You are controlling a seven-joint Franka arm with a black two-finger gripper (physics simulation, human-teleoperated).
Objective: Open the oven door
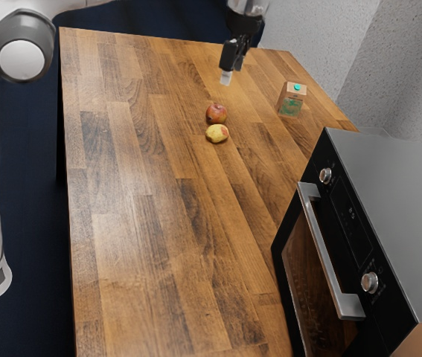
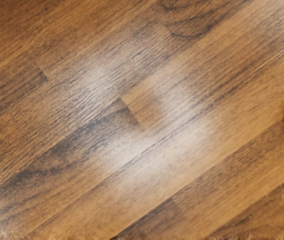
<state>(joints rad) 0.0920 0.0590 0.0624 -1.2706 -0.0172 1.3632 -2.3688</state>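
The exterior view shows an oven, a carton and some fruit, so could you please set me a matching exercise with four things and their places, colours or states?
Things:
1. Oven door
2. Carton
3. Control knobs
4. Red apple

Places, colours or states:
A. Silvery and round, on the black panel
B. On the table, next to the yellow fruit
C. Shut
D. Brownish, with a teal spot on top

Right pairs: 1-C, 2-D, 3-A, 4-B

Red apple (image 1: 216,113), yellow apple (image 1: 216,133), carton (image 1: 292,100), wooden table (image 1: 129,216)
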